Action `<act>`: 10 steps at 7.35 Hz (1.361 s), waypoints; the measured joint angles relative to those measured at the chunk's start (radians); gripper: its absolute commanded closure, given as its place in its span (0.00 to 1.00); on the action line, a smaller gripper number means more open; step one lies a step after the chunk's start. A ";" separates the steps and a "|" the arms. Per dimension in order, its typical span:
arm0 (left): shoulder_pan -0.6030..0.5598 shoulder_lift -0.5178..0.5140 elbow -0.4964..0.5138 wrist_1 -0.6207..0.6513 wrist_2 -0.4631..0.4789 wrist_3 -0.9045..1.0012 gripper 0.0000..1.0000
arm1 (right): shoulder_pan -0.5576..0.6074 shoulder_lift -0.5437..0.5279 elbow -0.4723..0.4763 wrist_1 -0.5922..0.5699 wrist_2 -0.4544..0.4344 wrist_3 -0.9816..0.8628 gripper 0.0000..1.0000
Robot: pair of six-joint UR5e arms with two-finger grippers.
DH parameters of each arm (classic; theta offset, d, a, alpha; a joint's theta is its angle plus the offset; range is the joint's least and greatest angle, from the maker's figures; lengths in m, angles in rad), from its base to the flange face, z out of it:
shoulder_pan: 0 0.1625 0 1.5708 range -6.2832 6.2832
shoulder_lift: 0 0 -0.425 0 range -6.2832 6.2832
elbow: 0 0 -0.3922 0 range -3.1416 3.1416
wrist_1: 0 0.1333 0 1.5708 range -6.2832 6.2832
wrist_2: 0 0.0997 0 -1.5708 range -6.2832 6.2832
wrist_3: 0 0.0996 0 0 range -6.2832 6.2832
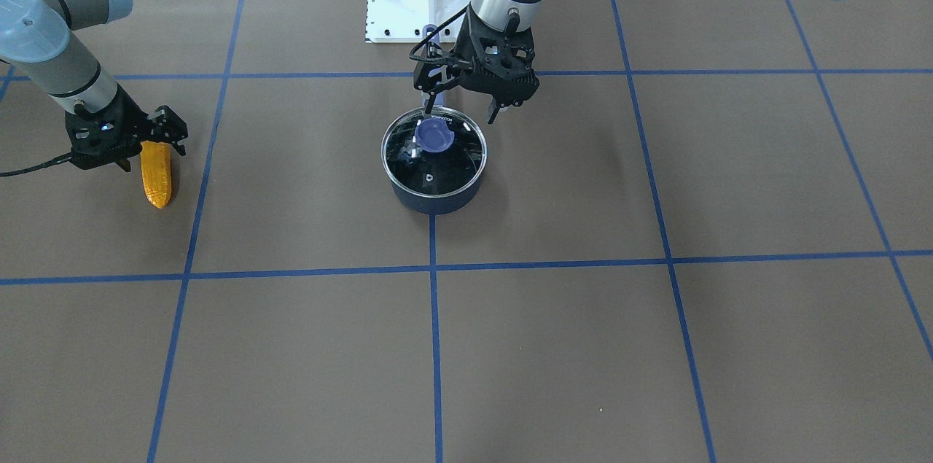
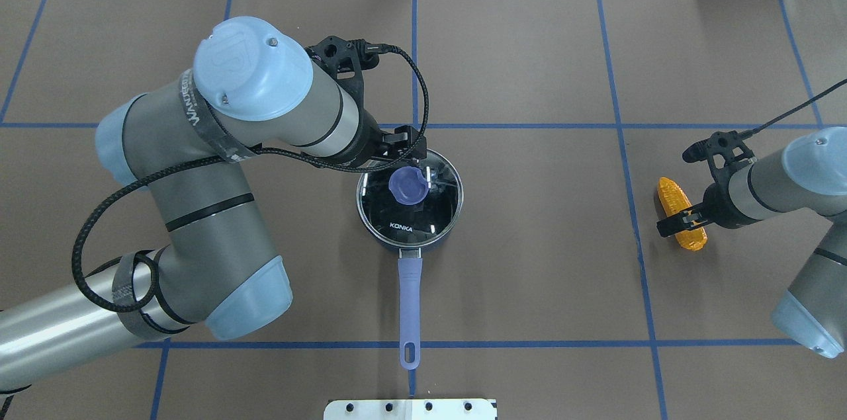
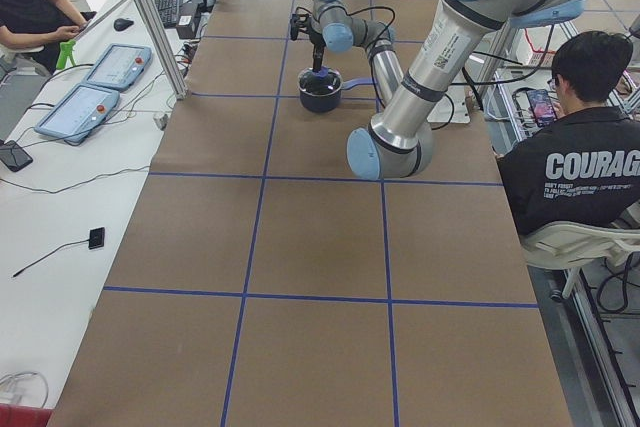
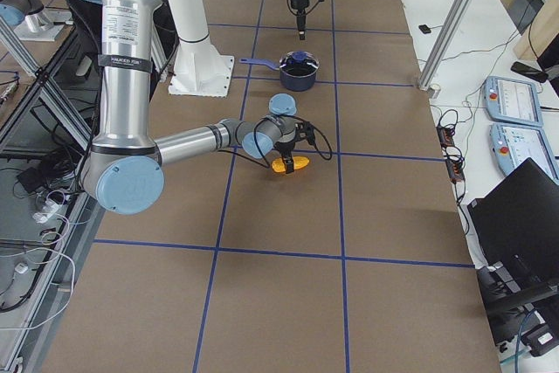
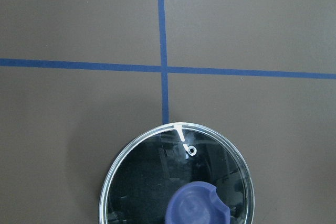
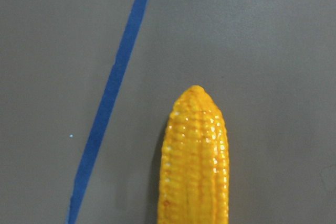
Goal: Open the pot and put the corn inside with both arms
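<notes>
Corn cob (image 6: 195, 161) fills the right wrist view, tapered tip pointing away from the camera. It lies flat on the brown tabletop (image 1: 583, 339) just beside a blue tape line. It sits well out on the robot's right, well apart from the pot (image 1: 436, 197), so it falls in the right arm's reach.

Right gripper (image 1: 151, 157) is low over the cob's thick end. Its jaws read as apart, one finger on each side, not clamped as far as I can tell. Contact is too small to confirm. My read is that it is staged for a grasp across the cob's width.

Pot is mid-table with its glass lid (image 1: 437, 168) seated, so nothing can go in yet. The long purple pot handle (image 2: 410, 301) points back toward the robot base, which leaves the top clear for a straight-down approach.

Left gripper (image 1: 462, 113) hangs above the lid's far edge with its jaws apart and nothing between them. The purple knob (image 1: 435, 135) sits just off from under it. The side views show clear air between gripper and lid. The left wrist view has the knob cut off at the bottom of the frame, so the gripper is likely not centred on it yet.

The step in hand looks like lining up on the knob to lift the lid. It is early in the task: pot shut, corn on the tabletop. The knob is small and smooth-looking, so an off-centre pinch could slip or drag the pot.
</notes>
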 measured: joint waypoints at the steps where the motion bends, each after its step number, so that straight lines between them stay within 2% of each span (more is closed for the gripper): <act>1: 0.007 -0.001 0.000 0.001 0.005 -0.002 0.03 | -0.005 0.008 -0.003 -0.006 -0.004 0.000 0.53; 3: 0.019 -0.017 0.001 0.023 0.008 -0.003 0.03 | -0.006 0.021 -0.011 -0.015 -0.007 0.000 0.65; 6: 0.036 -0.056 0.039 0.044 0.015 -0.003 0.03 | 0.038 0.047 -0.012 -0.043 0.010 0.000 0.65; 10: 0.064 -0.109 0.149 0.043 0.063 0.015 0.03 | 0.144 0.206 -0.006 -0.250 0.086 -0.007 0.65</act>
